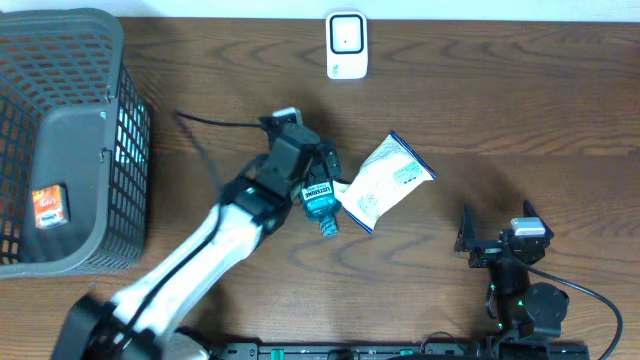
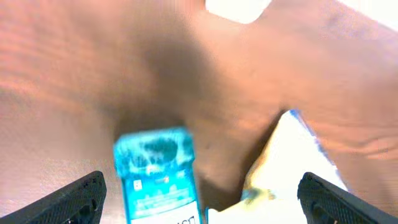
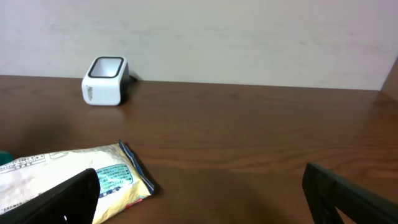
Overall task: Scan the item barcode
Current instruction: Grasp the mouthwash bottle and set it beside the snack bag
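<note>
Right end effector (image 3: 199, 194): parked at the near right of the bench (image 1: 520, 110), fingers wide apart, nothing between them.

Left end effector (image 2: 200, 190): reached out to mid-bench, fingers (image 2: 78, 198) spread wide. We see the teal bottle (image 2: 158, 177) lying on the bench between them, closer to the left finger. Neither finger is touching it. From overhead the bottle lies on its side, label up and cap toward the near edge, directly under the fingertips.

A white bag (image 1: 385, 180) lies flat just right of the bottle. We cannot tell whether the two are touching.

Farther back, the white scanner (image 1: 347, 45) stands near the far edge, well apart from the bottle.

At the far left stands a grey basket (image 1: 125, 130) with a small orange packet (image 1: 50, 207) inside.
</note>
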